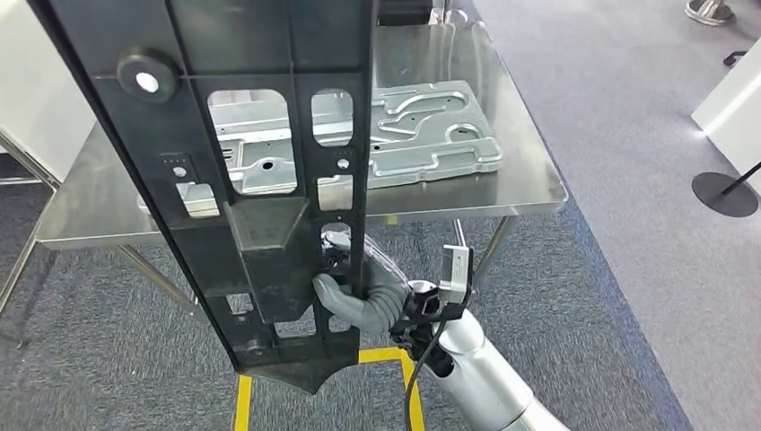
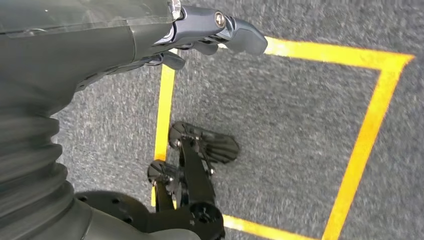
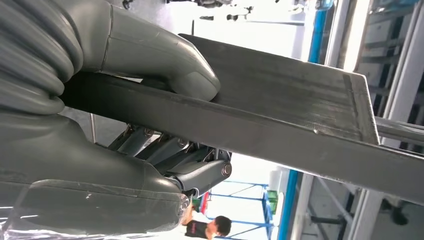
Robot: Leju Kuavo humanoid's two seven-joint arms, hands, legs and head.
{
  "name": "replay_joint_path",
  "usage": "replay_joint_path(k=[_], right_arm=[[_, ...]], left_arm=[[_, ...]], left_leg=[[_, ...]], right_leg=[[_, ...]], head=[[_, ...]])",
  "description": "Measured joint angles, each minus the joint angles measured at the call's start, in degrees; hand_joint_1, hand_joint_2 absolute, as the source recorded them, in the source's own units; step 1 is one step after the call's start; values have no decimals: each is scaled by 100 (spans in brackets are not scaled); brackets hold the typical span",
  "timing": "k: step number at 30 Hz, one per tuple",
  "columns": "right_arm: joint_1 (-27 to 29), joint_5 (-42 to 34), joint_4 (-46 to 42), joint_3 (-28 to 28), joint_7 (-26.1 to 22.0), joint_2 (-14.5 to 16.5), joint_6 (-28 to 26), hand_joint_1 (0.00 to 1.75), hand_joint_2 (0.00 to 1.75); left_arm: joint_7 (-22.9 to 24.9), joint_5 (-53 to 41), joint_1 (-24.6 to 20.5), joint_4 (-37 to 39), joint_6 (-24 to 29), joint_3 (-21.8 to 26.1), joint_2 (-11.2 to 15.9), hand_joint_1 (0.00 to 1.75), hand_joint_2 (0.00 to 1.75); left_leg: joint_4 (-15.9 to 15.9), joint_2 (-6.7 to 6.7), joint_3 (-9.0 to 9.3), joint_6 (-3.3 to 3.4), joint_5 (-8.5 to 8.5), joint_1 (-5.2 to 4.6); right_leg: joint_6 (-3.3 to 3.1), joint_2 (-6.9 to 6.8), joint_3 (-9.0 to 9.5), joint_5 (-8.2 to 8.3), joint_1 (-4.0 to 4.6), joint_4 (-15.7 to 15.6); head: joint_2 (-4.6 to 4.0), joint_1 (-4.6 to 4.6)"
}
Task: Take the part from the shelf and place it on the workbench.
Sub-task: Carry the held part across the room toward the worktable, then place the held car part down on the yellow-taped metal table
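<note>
the part (image 1: pixel 269 180), a long black plastic frame with cut-out windows and a round boss near its upper end, stands almost upright and slightly tilted close in front of the head camera, lifted above the grey carpet (image 1: pixel 117 314) and hiding much of the workbench (image 1: pixel 529 171) behind it. it is not resting on the bench. the right hand (image 1: pixel 345 285) holds it near its lower end: the grey thumb wraps over one edge bar while the darker fingers (image 3: pixel 165 150) press from the other side, so a flat bar of the part (image 3: pixel 280 115) is clamped between them in the right wrist view. the silver right arm (image 1: pixel 480 373) rises from below to that grasp.

the left hand (image 2: pixel 165 35) hangs down over the carpet with nothing in it, its dark fingers (image 2: pixel 240 35) gently curled yet apart.

on the steel workbench lies a flat silver metal plate (image 1: pixel 431 130) with pressed channels and holes, partly seen through the part's windows. yellow tape lines (image 2: pixel 370 120) mark a rectangle on the carpet below the robot. a person (image 3: pixel 207 227) in a dark top stands far off in the right wrist view.
</note>
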Motion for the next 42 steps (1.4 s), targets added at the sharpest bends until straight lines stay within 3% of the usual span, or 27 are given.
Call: replay_joint_path(k=[2,3,6,7,8,9,11,13,15,18,21,22,23,24,26,27,29,31,33,34,36,37,38,39,41,42], right_arm=[[-3,15,-9,1,26,1,-5,175,175],[-11,33,-15,1,41,0,-6,175,175],[-21,99,-24,3,79,-13,-7,175,175],[-18,114,-24,5,90,-19,-7,175,175],[-18,127,-25,6,101,-24,-8,175,175],[-22,150,-29,8,118,-27,-9,175,175],[-54,223,-43,16,180,-29,-17,175,175],[-111,297,-55,43,261,-32,-26,175,175],[-150,338,-64,73,311,-33,-30,175,175],[-229,362,-73,113,338,-32,-34,175,175],[-331,342,-56,166,351,-31,-25,175,175],[-339,326,-40,177,356,-31,-22,175,175],[-341,313,-19,186,361,-32,-21,175,175],[-347,300,3,195,364,-32,-21,175,175],[-370,285,43,211,363,-33,-25,175,175],[-384,278,57,216,356,-33,-29,175,175],[-400,268,76,228,331,-33,-45,175,175],[-409,279,74,244,295,-31,-89,175,175],[-427,301,54,259,268,-29,-149,175,175],[-438,307,44,263,258,-29,-175,175,175],[-449,307,40,265,246,-37,-209,175,175],[-447,307,40,265,243,-45,-219,175,175],[-445,307,40,264,242,-53,-224,175,175],[-445,307,40,264,241,-60,-227,175,175],[-452,307,40,263,235,-66,-231,175,175],[-457,307,40,263,230,-65,-234,175,175]], left_arm=[[-2,-14,1,0,0,0,-1,0,175],[-3,-20,-3,0,-1,0,-1,0,175],[-3,-26,-14,0,-2,-1,0,0,175],[-3,-26,-11,0,-1,-1,0,0,175],[-2,-26,-6,0,0,-1,0,0,175],[3,-26,-3,0,2,0,0,0,175],[17,-25,-1,1,4,1,-6,0,175],[33,-25,-12,5,4,1,-11,0,175],[46,-25,-20,10,4,1,-9,0,175],[48,-25,-26,11,2,1,0,0,175],[47,-17,-35,11,12,1,-1,0,175],[46,-12,-30,11,17,1,-1,0,175],[43,-9,-23,11,20,1,0,0,175],[39,-6,-16,11,21,1,0,0,175],[29,-3,-11,11,20,1,0,0,175],[23,-2,-13,11,20,1,0,0,175],[17,4,-10,11,19,1,2,0,175],[17,17,0,11,19,3,4,0,175],[15,32,-2,11,20,5,4,0,175],[14,37,-9,11,21,5,5,0,175],[7,50,-18,11,22,7,6,0,175],[3,54,-18,11,23,7,7,0,175],[-2,58,-15,11,23,7,8,0,175],[-6,61,-12,11,24,7,9,0,175],[-13,60,-8,11,20,8,9,0,175],[-15,58,-11,12,14,8,7,0,175]], left_leg=[[-48,-14,95,65,-6,12],[-70,-20,146,96,-18,17],[-86,-24,237,167,-104,-2],[-85,-30,276,176,-141,-15],[-84,-36,324,180,-180,-29],[-84,-44,382,180,-221,-44],[-85,-54,501,169,-309,-70],[-93,-53,548,123,-377,-72],[-69,-41,573,51,-377,-66],[203,-29,532,-55,-503,-49],[1125,-26,-21,-196,-921,24],[1361,-25,-207,-234,-975,53],[1407,-24,-309,-266,-907,81],[1240,-22,-306,-293,-709,109],[521,-11,-91,-347,-171,156],[206,0,6,-348,-60,153],[-18,14,81,-263,-50,123],[-26,10,102,-143,-37,113],[-54,0,149,-64,-43,123],[-69,-2,177,-28,-54,124],[-71,-2,218,29,-102,96],[-71,-6,245,45,-130,82],[-71,-12,282,54,-162,69],[-70,-21,332,54,-199,58],[-73,-37,445,43,-284,40],[-69,-45,491,22,-329,24]], right_leg=[[49,-4,-46,-39,-10,182],[70,-5,-168,-107,-15,415],[105,-6,-865,-485,-19,1459],[102,-6,-1045,-518,-19,1642],[85,-6,-1126,-427,-14,1624],[53,-6,-1099,-213,-4,1399],[-57,-9,-866,328,41,634],[-145,-8,-707,527,95,126],[-182,-1,-651,494,114,6],[-239,-10,-449,504,57,-109],[-259,-12,-337,432,33,-139],[-248,-8,-312,402,25,-134],[-231,-3,-279,366,11,-127],[-207,1,-238,326,-8,-113],[-145,2,-145,230,-44,-79],[-110,0,-118,189,-51,-60],[-31,-5,-99,126,-42,-44],[46,-11,-78,70,-33,-45],[101,-14,-131,-50,-44,138],[117,-14,-270,-174,-52,409],[126,-14,-751,-459,-55,1226],[124,-14,-984,-522,-55,1562],[115,-14,-1132,-474,-54,1711],[95,-14,-1162,-303,-52,1622],[17,-14,-941,228,-29,891],[-26,-17,-797,417,-8,506]], head=[[0,12],[0,18],[0,25],[0,24],[0,25],[0,25],[-1,21],[-1,4],[-1,-10],[-1,-34],[0,-77],[0,-76],[0,-78],[0,-77],[0,-78],[0,-87],[0,-99],[0,-100],[0,-91],[0,-85],[0,-71],[-1,-70],[-1,-70],[-1,-70],[-1,-68],[-1,-69]])
